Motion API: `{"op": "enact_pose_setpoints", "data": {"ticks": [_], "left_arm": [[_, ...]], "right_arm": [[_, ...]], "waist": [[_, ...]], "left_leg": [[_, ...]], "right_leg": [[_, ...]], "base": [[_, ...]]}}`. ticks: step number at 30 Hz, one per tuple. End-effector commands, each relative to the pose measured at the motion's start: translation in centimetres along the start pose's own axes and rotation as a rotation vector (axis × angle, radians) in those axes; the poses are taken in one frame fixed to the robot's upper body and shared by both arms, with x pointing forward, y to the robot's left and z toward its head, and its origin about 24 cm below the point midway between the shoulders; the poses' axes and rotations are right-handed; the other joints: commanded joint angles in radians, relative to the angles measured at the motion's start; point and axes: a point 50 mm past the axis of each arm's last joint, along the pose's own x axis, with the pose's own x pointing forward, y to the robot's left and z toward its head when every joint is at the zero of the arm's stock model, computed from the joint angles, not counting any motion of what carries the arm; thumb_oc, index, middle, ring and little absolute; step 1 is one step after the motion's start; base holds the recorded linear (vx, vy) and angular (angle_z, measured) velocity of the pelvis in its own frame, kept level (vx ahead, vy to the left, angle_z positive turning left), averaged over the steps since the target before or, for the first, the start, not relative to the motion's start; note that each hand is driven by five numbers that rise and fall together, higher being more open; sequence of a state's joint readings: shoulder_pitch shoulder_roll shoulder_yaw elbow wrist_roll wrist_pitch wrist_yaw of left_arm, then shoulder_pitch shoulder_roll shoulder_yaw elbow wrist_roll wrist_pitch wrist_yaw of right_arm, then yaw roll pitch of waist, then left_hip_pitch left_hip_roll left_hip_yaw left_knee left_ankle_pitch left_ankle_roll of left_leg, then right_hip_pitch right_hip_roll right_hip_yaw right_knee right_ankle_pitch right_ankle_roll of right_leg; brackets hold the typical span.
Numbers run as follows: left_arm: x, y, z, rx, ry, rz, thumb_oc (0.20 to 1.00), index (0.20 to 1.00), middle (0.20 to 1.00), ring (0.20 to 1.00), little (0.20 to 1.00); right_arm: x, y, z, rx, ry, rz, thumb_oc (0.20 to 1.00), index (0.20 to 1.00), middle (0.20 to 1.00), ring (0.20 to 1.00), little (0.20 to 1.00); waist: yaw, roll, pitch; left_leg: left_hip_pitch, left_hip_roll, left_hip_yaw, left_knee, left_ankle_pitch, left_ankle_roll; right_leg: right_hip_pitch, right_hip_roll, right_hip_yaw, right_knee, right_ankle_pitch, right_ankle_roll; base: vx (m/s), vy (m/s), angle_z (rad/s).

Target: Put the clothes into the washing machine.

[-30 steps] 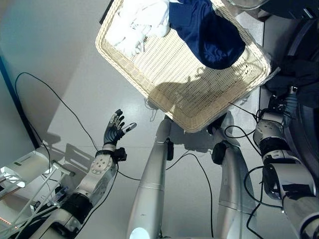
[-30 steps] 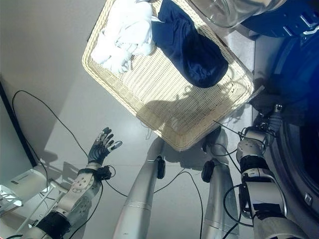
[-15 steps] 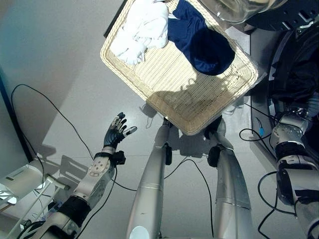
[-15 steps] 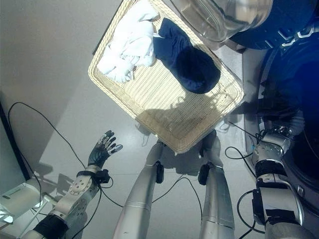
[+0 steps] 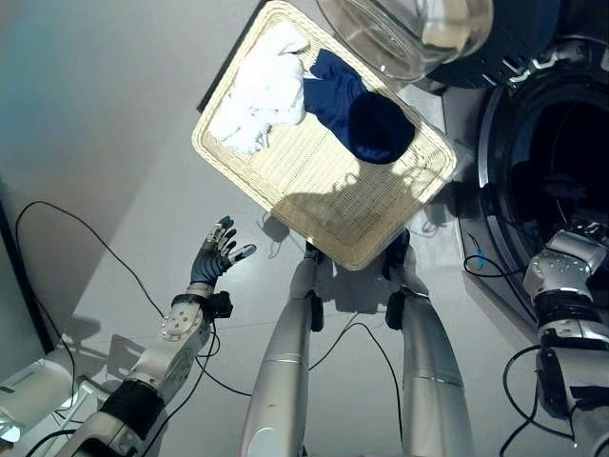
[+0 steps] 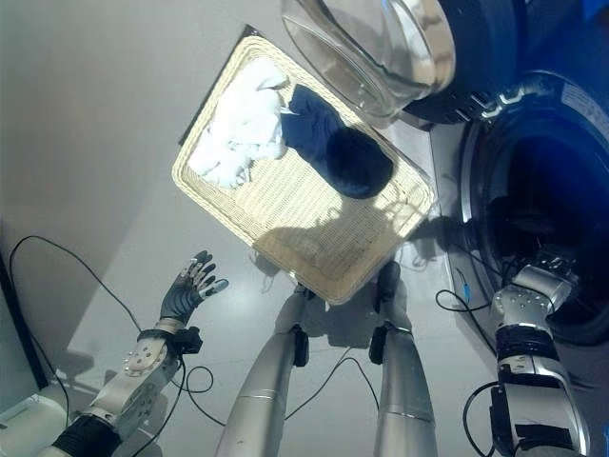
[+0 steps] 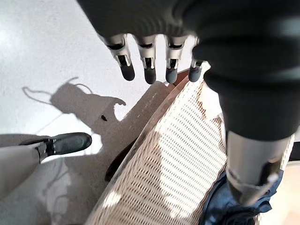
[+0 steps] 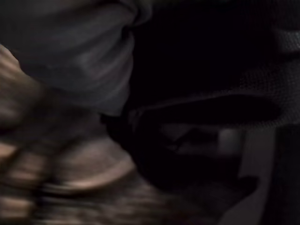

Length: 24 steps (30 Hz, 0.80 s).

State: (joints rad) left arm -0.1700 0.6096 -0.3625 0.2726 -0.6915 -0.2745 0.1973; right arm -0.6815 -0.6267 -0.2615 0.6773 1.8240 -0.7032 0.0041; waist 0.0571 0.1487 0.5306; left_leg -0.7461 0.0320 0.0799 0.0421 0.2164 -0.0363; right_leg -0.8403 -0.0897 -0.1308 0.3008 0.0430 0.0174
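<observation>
A wicker basket (image 5: 314, 205) stands on the floor ahead and holds a white bundle of cloth (image 5: 265, 100) and a navy garment (image 5: 366, 122) side by side. Right of the basket is the washing machine's dark drum opening (image 5: 542, 190), with its glass door (image 5: 400, 38) swung open above the basket. My left hand (image 5: 215, 259) hovers over the floor left of the basket, fingers (image 7: 147, 70) spread and holding nothing. My right arm (image 5: 563, 278) reaches into the drum's mouth, where its hand is lost in the dark. Grey cloth (image 8: 79, 61) shows in the right wrist view.
The basket's near corner (image 6: 328, 290) lies close in front of me. To the left is bare grey floor (image 5: 114, 143). A dark panel edge (image 5: 19, 276) runs along the far left, with a white object (image 5: 24, 405) at the lower left corner.
The camera has shifted, so the basket looks smaller and more of the washer and its door shows. My left hand stays spread; my right arm has moved up and into the drum's mouth.
</observation>
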Motion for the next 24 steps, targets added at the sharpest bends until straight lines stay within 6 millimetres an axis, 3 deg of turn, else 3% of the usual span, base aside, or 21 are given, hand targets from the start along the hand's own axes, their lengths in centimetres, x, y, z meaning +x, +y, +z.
{"op": "enact_pose_setpoints", "data": {"ticks": [1, 3, 8, 9, 10, 12, 14, 15, 17, 21, 24], "left_arm": [[-1.4, 1.1, -0.5, -0.021, 0.0, 0.021, 1.0, 1.0, 1.0, 1.0, 1.0], [-1.4, 1.3, -0.8, -0.019, 0.006, 0.025, 1.0, 1.0, 1.0, 1.0, 1.0], [-1.3, 1.1, -1.0, -0.003, 0.017, 0.012, 1.0, 1.0, 1.0, 1.0, 1.0], [-1.1, 1.0, -0.8, -0.004, 0.013, 0.01, 1.0, 1.0, 1.0, 1.0, 1.0], [-1.0, 0.8, -0.7, -0.003, 0.017, 0.009, 1.0, 1.0, 1.0, 1.0, 1.0], [-0.7, 0.6, -0.4, -0.003, 0.012, 0.007, 1.0, 1.0, 1.0, 1.0, 1.0], [-0.6, 0.5, -0.3, 0.001, 0.016, 0.001, 1.0, 1.0, 1.0, 1.0, 1.0], [-0.5, 0.5, 0.2, 0.003, 0.012, -0.005, 1.0, 1.0, 1.0, 1.0, 1.0], [-0.5, 0.4, 0.2, 0.004, 0.01, -0.002, 1.0, 1.0, 1.0, 1.0, 1.0], [-0.7, 0.6, -0.2, 0.007, 0.012, 0.008, 1.0, 1.0, 1.0, 1.0, 1.0], [-0.5, 0.0, -0.5, -0.007, 0.018, 0.004, 1.0, 1.0, 1.0, 1.0, 1.0]], "right_arm": [[1.1, -0.7, 6.9, 0.122, -0.357, -0.112, 0.2, 0.2, 0.2, 0.2, 0.2], [0.8, -2.0, 8.6, 0.214, -0.469, -0.329, 0.2, 0.2, 0.2, 0.2, 0.2], [0.1, -3.9, 10.4, 0.286, -0.559, -0.6, 0.2, 0.2, 0.2, 0.2, 0.2], [0.2, -4.2, 10.4, 0.279, -0.53, -0.631, 0.68, 0.68, 0.68, 0.68, 0.68], [0.3, -5.1, 9.3, 0.237, -0.386, -0.694, 1.0, 1.0, 1.0, 1.0, 1.0], [0.3, -5.7, 7.9, 0.205, -0.262, -0.708, 1.0, 1.0, 1.0, 1.0, 1.0], [0.0, -7.0, 5.4, 0.1, 0.005, -0.634, 1.0, 1.0, 1.0, 1.0, 1.0], [-1.1, -8.0, 2.0, -0.004, 0.342, -0.503, 1.0, 1.0, 1.0, 1.0, 1.0], [-2.2, -7.8, -0.2, -0.036, 0.514, -0.411, 1.0, 1.0, 1.0, 1.0, 1.0], [-3.5, -8.5, -1.0, -0.08, 0.611, -0.329, 1.0, 1.0, 1.0, 1.0, 1.0], [-3.6, -6.9, -2.5, -0.256, 0.586, -0.122, 1.0, 1.0, 1.0, 1.0, 1.0]], "waist": [[-0.016, -0.018, -0.011], [-0.019, -0.022, -0.011], [-0.02, -0.024, -0.011], [-0.02, -0.024, -0.011], [-0.019, -0.023, -0.011], [-0.018, -0.024, -0.011], [-0.014, -0.022, -0.011], [-0.007, -0.025, -0.011], [-0.009, -0.028, -0.011], [-0.009, -0.037, -0.011], [-0.008, -0.049, -0.011]], "left_leg": [[0.026, -0.076, 0.014, 0.049, -0.121, -0.006], [0.035, -0.077, 0.022, 0.037, -0.119, -0.007], [0.042, -0.08, 0.022, 0.031, -0.117, -0.006], [0.031, -0.082, 0.021, 0.034, -0.108, -0.005], [0.037, -0.086, 0.019, 0.04, -0.117, -0.006], [0.024, -0.089, 0.019, 0.041, -0.106, -0.002], [0.035, -0.092, 0.015, 0.041, -0.115, 0.0], [0.028, -0.095, 0.02, 0.036, -0.104, 0.005], [0.026, -0.095, 0.022, 0.032, -0.099, 0.005], [0.041, -0.093, 0.021, 0.015, -0.1, 0.005], [0.051, -0.086, 0.027, -0.003, -0.093, 0.001]], "right_leg": [[0.06, 0.018, -0.062, -0.137, 0.093, 0.101], [0.073, 0.016, -0.058, -0.157, 0.105, 0.106], [0.082, 0.015, -0.049, -0.159, 0.106, 0.105], [0.074, 0.015, -0.049, -0.158, 0.113, 0.101], [0.081, 0.015, -0.046, -0.153, 0.104, 0.103], [0.071, 0.013, -0.046, -0.157, 0.115, 0.1], [0.081, 0.013, -0.042, -0.157, 0.106, 0.102], [0.078, 0.008, -0.049, -0.165, 0.118, 0.099], [0.077, 0.006, -0.051, -0.17, 0.12, 0.099], [0.092, 0.006, -0.054, -0.181, 0.117, 0.1], [0.099, 0.012, -0.059, -0.196, 0.125, 0.099]], "base": [[-0.03, 0.055, -0.09], [-0.05, 0.067, -0.01], [-0.02, 0.015, -0.01], [0.0, 0.0, 0.0], [0.0, 0.0, 0.0], [0.0, 0.0, 0.0], [0.0, 0.0, 0.0], [0.0, 0.0, 0.0], [0.0, 0.0, 0.0], [0.0, -0.006, 0.02], [0.0, 0.0, 0.0]]}}
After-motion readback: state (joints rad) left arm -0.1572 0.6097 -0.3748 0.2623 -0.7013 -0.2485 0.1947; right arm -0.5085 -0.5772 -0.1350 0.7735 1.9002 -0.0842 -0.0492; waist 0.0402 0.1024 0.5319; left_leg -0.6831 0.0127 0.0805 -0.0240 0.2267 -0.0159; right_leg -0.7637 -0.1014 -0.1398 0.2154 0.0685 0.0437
